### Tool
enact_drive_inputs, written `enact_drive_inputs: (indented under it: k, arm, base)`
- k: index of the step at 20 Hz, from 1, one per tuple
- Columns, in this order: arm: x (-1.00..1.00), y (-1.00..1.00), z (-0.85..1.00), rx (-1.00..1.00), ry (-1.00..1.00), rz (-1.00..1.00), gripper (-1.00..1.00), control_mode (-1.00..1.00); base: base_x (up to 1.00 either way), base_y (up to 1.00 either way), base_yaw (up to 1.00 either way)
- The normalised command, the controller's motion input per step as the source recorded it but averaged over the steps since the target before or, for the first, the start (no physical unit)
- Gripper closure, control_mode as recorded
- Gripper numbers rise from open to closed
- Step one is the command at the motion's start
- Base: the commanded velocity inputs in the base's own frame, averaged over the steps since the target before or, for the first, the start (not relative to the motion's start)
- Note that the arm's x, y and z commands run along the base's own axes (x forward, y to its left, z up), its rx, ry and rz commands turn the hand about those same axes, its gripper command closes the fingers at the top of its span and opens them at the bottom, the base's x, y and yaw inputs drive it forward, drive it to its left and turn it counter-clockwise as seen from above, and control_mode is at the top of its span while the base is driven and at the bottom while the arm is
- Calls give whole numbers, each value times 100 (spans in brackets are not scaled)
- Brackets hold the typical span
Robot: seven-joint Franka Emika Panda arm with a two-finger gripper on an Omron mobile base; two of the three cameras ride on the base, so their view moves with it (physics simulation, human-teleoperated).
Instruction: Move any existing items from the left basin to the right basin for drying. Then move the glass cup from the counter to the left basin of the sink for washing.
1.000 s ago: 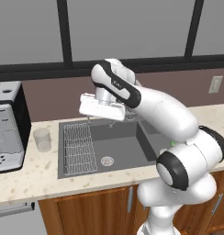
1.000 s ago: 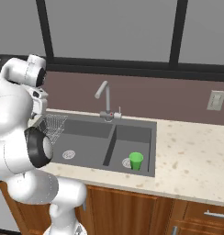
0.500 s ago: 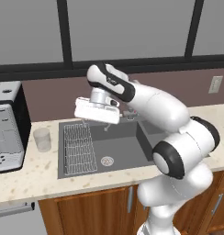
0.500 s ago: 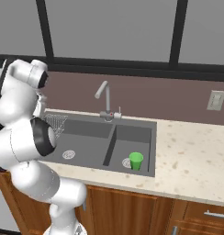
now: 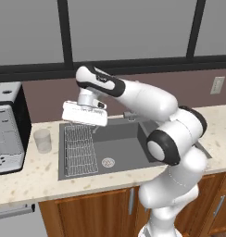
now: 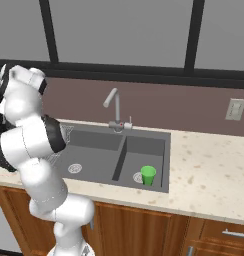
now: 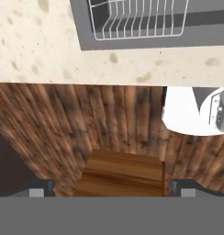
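Over the last second the arm has swung left, carrying the gripper [image 5: 84, 121] from above the middle of the sink [image 5: 133, 143] to above the wire rack [image 5: 80, 148] at the left end of the left basin [image 5: 119, 143], toward the glass cup [image 5: 42, 140]. The green cup [image 6: 148, 175] already stands in the right basin [image 6: 144, 160] and the left basin looks free of loose items, so the first half reads as done and the arm seems to be heading for the glass. The gripper's jaws are spread fully wide, holding and touching nothing. The glass cup stands upright on the counter [image 5: 31, 173], left of the sink and just beside the coffee machine [image 5: 8, 127], untouched.
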Motion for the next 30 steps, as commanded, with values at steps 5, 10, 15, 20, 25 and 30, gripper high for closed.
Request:
enact_drive_inputs:
  k: [5,10,15,20,25,30]
  arm:
    - [18,79,-24,0,0,2,-100,-100]
    - [28,41,-36,0,0,-1,-100,-100]
    - [24,2,-25,0,0,-5,-100,-100]
    - [30,6,-21,0,-2,-8,-100,-100]
    - [33,27,-19,0,-6,-10,-100,-100]
    - [31,19,-17,0,-2,-9,-100,-100]
  base:
    - [0,0,0]
    - [0,0,0]
    - [0,0,0]
    - [0,0,0]
    - [0,0,0]
    - [0,0,0]
